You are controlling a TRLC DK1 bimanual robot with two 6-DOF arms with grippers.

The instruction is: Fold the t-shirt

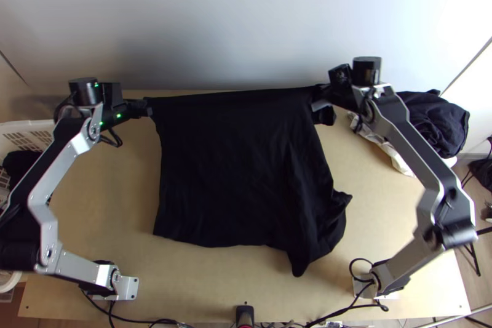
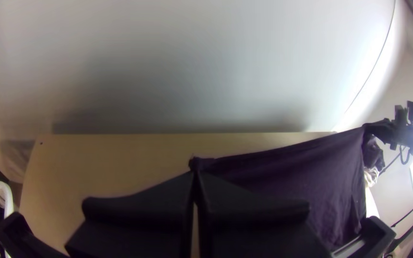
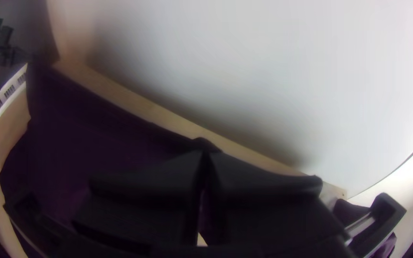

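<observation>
2 arms (image 1: 59,168), 2 end effectors (image 1: 147,108), 1 t-shirt (image 1: 234,168), 1 table (image 1: 114,205), 1 basket (image 1: 27,136)

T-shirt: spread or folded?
Spread: the t-shirt lies broad, its far edge stretched between left gripper and right gripper, its near right part bunched.

The left end effector (image 1: 146,108) and right end effector (image 1: 320,104) hold a black shirt (image 1: 227,168) over the counter (image 1: 111,186). A dark heap (image 1: 433,122) sits at the right.

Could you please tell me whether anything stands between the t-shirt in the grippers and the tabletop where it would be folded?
Nothing visible does: the t-shirt stretches between the left gripper and the right gripper over the tabletop. The dark cloth pile lies to one side.
</observation>
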